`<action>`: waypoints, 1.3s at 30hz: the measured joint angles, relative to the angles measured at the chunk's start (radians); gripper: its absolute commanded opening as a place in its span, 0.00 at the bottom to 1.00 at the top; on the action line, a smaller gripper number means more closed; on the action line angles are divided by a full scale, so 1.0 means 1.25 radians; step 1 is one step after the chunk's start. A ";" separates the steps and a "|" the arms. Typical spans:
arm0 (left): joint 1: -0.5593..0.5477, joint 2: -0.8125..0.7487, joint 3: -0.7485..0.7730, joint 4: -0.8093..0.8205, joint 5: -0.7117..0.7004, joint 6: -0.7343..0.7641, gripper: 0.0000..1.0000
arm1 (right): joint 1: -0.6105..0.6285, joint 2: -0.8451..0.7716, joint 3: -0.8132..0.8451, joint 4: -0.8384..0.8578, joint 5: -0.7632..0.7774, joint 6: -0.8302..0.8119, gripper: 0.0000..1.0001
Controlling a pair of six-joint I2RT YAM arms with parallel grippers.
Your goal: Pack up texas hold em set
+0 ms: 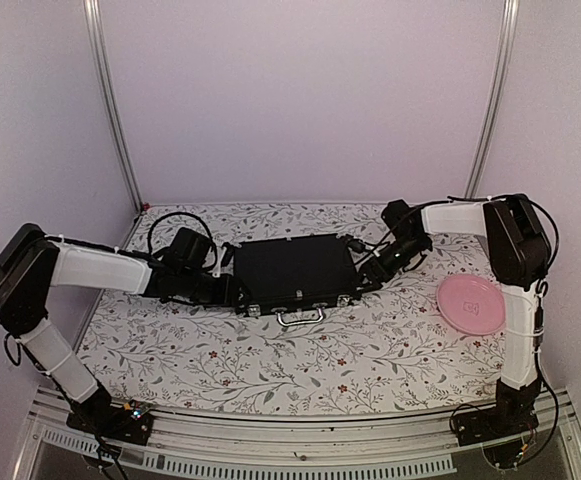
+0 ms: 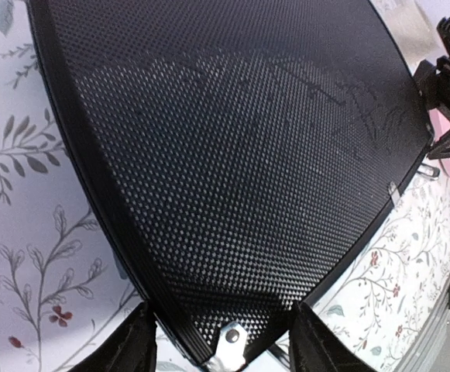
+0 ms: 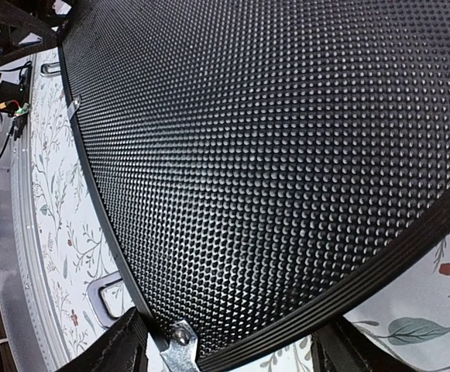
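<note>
Left gripper [image 2: 226, 329]: spread wide; its two dark fingers [image 2: 141, 345] stand either side of the briefcase's near-left corner; grips nothing; whether a finger touches the edge, I cannot tell
Right gripper [image 3: 228, 341]: also wide; fingers [image 3: 120, 349] straddle the near-right corner of the case; nothing clamped between them
Briefcase [image 1: 295, 265]: black, dimpled lid, closed and lying flat in the middle of the worktop [image 1: 270, 360]; long side toward the arm bases; lies between the two grippers
Handle [image 1: 300, 317]: silver; on the case's near long side, pointing at the arm bases; lying down on the cloth
Latches [image 1: 254, 311]: silver; one either side of the handle on the near edge; whether fastened, too small to tell
Corner plates [image 2: 229, 339]: small silver pieces with a rivet on the case corners; one sits between each pair of fingers
Chips, cards, dice: none in sight outside the case
Pink plate [image 1: 470, 302]: on the worktop to the right, near the right arm's upright link; apart from the case
Worktop cover: white cloth with grey leaves and small red flowers
</note>
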 measured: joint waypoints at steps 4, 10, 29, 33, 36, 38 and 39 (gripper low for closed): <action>-0.015 -0.018 0.008 -0.089 -0.033 -0.008 0.65 | -0.002 -0.009 0.000 -0.002 0.016 0.001 0.73; -0.002 -0.070 0.074 -0.281 -0.123 0.007 0.65 | -0.041 -0.109 -0.024 -0.010 0.047 -0.002 0.72; 0.026 0.259 0.564 -0.260 0.121 0.194 0.01 | 0.072 -0.263 -0.068 0.016 0.075 -0.033 0.31; 0.039 0.311 0.539 -0.261 0.179 0.194 0.00 | 0.106 -0.230 -0.087 0.042 0.101 -0.034 0.28; 0.041 0.311 0.522 -0.264 0.208 0.196 0.00 | 0.117 -0.201 -0.107 0.049 0.117 -0.036 0.27; 0.041 0.311 0.522 -0.264 0.219 0.199 0.00 | 0.119 -0.181 -0.117 0.053 0.125 -0.036 0.26; 0.041 0.310 0.522 -0.264 0.221 0.201 0.00 | 0.119 -0.175 -0.119 0.056 0.128 -0.036 0.26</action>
